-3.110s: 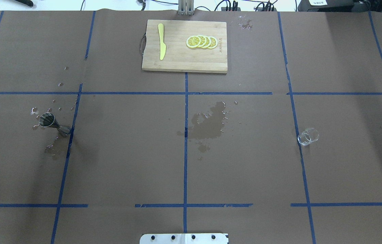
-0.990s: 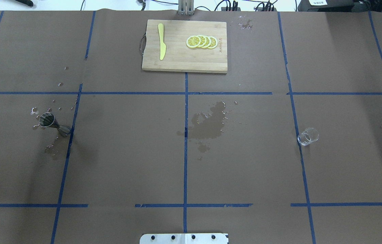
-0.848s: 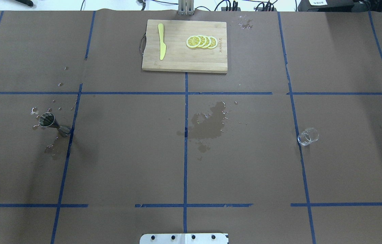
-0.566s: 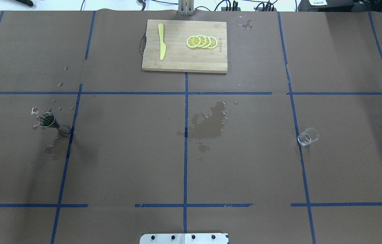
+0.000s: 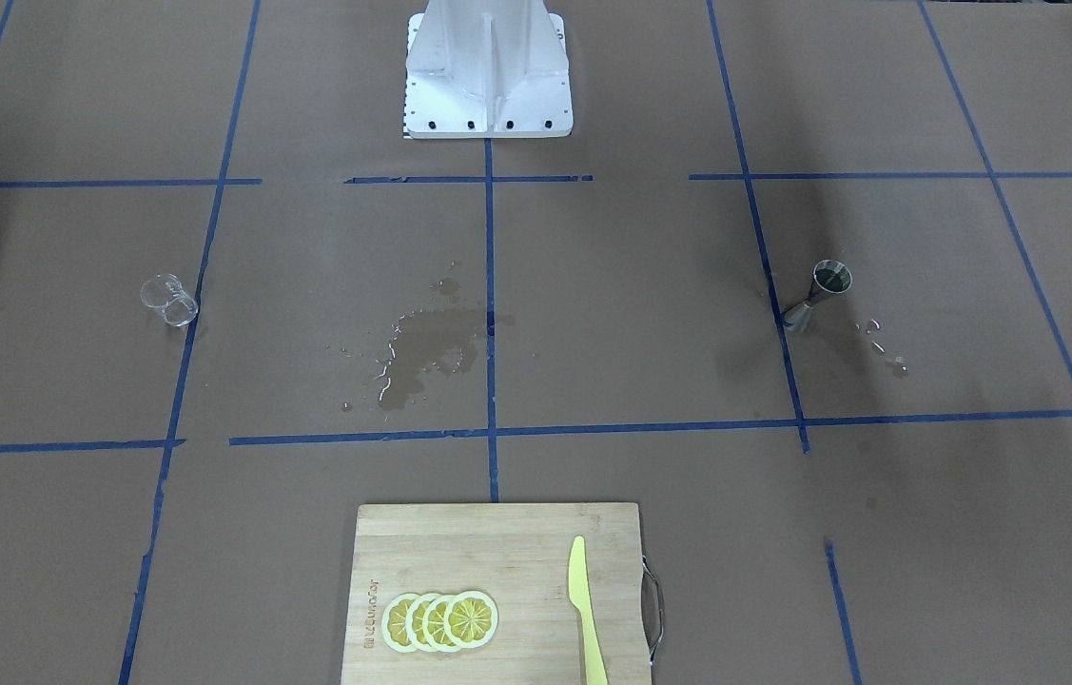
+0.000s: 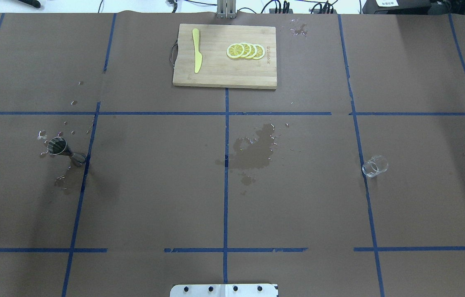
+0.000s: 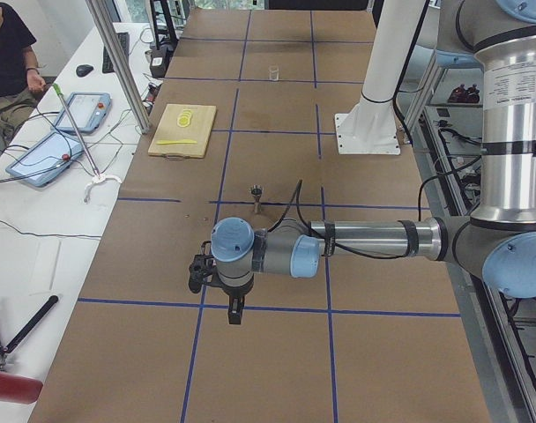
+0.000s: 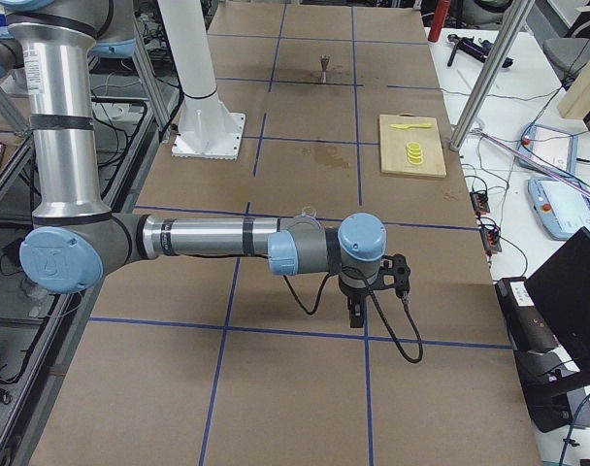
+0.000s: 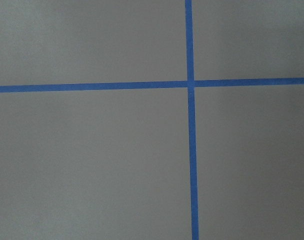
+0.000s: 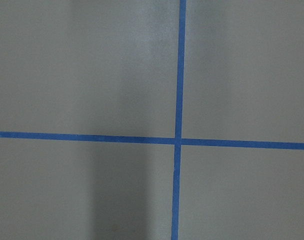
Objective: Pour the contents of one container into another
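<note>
Standing upright on the robot's right half of the brown surface [image 6: 298, 206], the glass cup [image 6: 375, 166] sits just beside a blue tape line [image 6: 360, 165], with nothing touching it. Well apart from it, on the left half, the metal jigger [image 6: 65, 152] also stands upright, its foot at the edge of another tape line and small droplets [image 6: 42, 134] scattered around it. Between the two lies a wet patch [image 6: 255, 152]. At the far edge, a wooden cutting board [image 6: 215, 76] carries a yellow knife [image 6: 196, 51] and a fan of lemon slices [image 6: 245, 50].

Both arms show only in the side views. The left arm [image 7: 365, 240] reaches low over the surface, its tool pointing down, apart from the jigger. The right arm [image 8: 217, 238] does likewise, beyond the glass cup. I cannot tell how far the left jaws or the right jaws are open; nothing shows in either. Each wrist view shows only bare surface and crossing tape.
</note>
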{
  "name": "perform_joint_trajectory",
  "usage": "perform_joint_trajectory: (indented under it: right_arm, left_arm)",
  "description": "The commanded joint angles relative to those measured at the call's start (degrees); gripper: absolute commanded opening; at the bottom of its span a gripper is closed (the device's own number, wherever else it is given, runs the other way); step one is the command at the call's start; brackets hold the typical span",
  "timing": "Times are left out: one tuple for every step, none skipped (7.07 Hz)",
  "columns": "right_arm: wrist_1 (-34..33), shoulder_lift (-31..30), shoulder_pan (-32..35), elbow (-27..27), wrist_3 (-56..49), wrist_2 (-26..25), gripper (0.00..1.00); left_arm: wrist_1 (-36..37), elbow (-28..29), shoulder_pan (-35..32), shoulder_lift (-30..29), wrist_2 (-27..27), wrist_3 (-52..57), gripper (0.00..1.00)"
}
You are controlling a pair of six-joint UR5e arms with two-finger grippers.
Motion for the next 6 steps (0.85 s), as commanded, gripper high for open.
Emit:
perform_joint_trajectory:
  right_arm:
    - [0.00,-0.06,0.00,-0.26,0.00,-0.20,1.00]
    - [0.00,-0.06,0.00,-0.17,0.00,-0.12,1.00]
    - [0.00,-0.06,0.00,-0.09,0.00,-0.12,1.00]
    - [0.09,0.03,0.00,-0.17,0.00,-0.12,1.00]
    - [0.09,0.03,0.00,-0.09,0.00,-0.12,1.00]
    - [0.09,0.03,0.00,0.00,0.00,-0.12,1.00]
  left_arm:
    - [-0.01,-0.22,0.00,0.04,0.01,0.11,1.00]
    - [-0.01,-0.31,0.00,-0.05,0.01,0.11,1.00]
    - [-0.01,-0.32,0.00,-0.05,0.01,0.11,1.00]
    - [-0.01,-0.40,0.00,-0.05,0.01,0.20,1.00]
    - [-0.01,-0.32,-0.09,-0.22,0.01,0.20,1.00]
    - [-0.01,0.03,-0.09,-0.49,0.01,0.20,1.00]
